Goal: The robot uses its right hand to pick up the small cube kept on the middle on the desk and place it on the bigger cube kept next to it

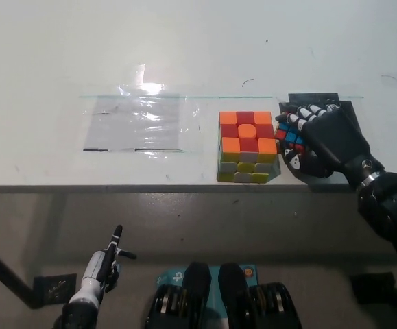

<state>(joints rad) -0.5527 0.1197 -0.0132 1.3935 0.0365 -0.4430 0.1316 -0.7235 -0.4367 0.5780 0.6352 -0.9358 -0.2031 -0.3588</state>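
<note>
The small cube (pixel 289 136) sits just right of the bigger cube (pixel 247 146) near the front edge of the white tabletop (pixel 198 48), low and apparently still on the surface, with your black right hand (pixel 318 140) wrapped over it, fingers (pixel 301 122) curled round its top and sides. The grasp looks made; the lift and the placing on the bigger cube's orange-and-red top are yet to come. Your white left hand (pixel 99 267) rests below the tabletop at lower left; whether it is open or closed cannot be told.
</note>
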